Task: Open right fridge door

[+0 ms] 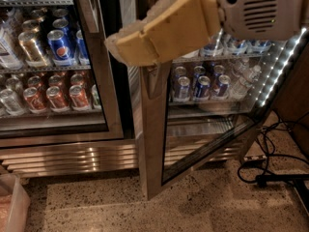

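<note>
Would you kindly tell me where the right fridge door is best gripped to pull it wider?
Take the right fridge door by its free vertical steel edge, coming from the front. The door stands ajar with that edge turned towards the camera, and nothing blocks it lower down. The pincer sits at the top of that edge.

The gripper (140, 45) hangs at top centre of the view, its tan padded body slanting down to the left; the white vented wrist housing (260, 8) sits behind it, upper right.
</note>
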`<control>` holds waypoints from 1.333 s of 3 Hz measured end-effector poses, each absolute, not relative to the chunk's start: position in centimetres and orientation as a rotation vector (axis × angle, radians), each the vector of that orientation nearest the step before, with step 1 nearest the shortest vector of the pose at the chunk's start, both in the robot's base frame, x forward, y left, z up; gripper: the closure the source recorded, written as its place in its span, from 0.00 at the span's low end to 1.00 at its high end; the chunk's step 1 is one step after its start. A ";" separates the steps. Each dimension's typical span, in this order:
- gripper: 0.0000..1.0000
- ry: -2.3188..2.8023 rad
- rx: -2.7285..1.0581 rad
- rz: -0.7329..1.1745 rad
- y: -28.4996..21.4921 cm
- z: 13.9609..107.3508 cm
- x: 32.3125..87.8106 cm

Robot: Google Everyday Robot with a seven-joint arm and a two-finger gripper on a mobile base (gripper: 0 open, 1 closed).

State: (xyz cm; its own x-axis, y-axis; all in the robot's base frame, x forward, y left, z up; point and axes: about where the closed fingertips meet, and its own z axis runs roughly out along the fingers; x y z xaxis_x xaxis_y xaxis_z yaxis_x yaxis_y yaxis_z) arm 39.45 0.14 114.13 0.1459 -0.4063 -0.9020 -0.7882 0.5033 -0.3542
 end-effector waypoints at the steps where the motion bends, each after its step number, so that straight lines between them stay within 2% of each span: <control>1: 0.00 1.473 -1.097 0.375 0.1 114.1 39.4; 2: 0.00 1.473 -1.097 0.375 0.1 114.1 39.4; 3: 0.00 1.511 -1.128 0.479 1.3 111.8 38.6; 4: 0.00 1.667 -1.128 0.623 -0.2 106.0 34.6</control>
State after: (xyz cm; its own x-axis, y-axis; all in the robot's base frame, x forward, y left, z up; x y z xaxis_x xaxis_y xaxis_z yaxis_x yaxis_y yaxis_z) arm 34.56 -0.18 105.95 -0.0774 -0.3856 -0.9194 -0.8941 0.4349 -0.1071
